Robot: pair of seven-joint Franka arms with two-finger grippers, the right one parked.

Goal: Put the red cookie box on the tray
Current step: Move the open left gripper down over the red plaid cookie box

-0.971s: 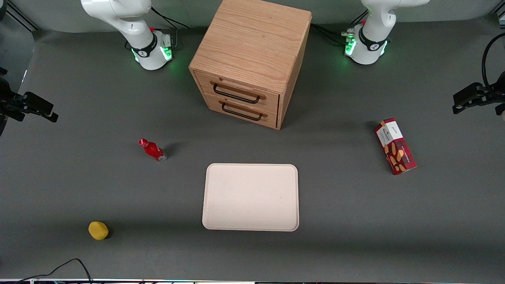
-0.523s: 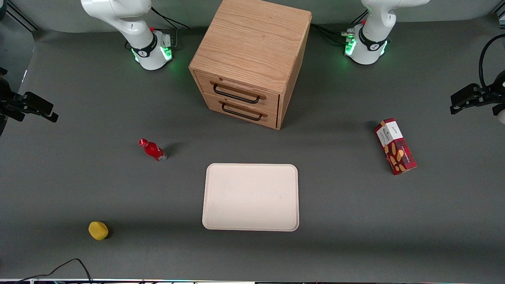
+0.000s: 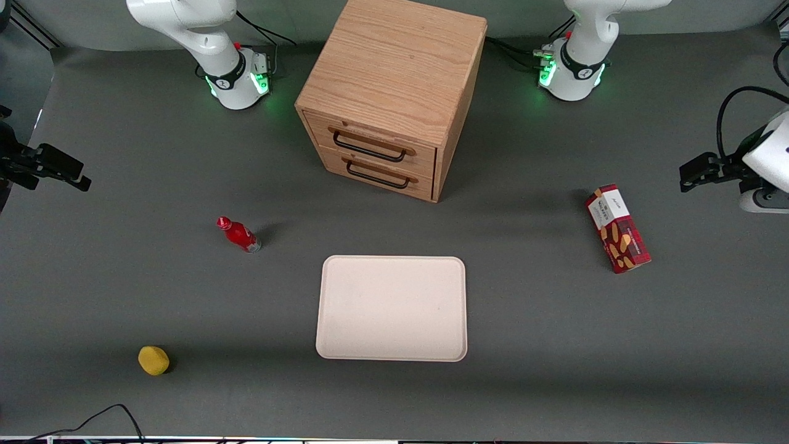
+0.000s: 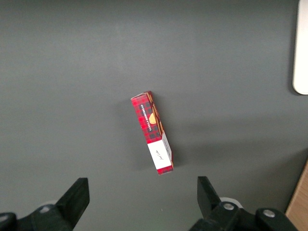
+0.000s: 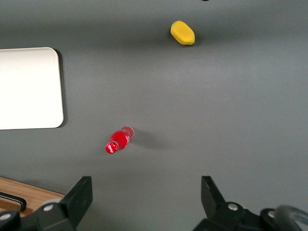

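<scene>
Toward the working arm's end of the bench lies the red cookie box, well apart from the tray; nothing between them; gripper hovers above it, fingers spread

Light fell evenly from above, soft and diffuse; the dark grey table showed no glare and read as matte; broad faint bands of shade crossed it near the front camera; the wooden cabinet cast a soft shadow toward the working arm's end; the red cookie box and the small red bottle threw short blurred shadows; green glow spilled from the arm bases onto the mat; the tray was bright but not blown out in the front view; the gripper, high above the box, looked dark and slightly soft in the left wrist view; the box there stayed sharp.
</scene>
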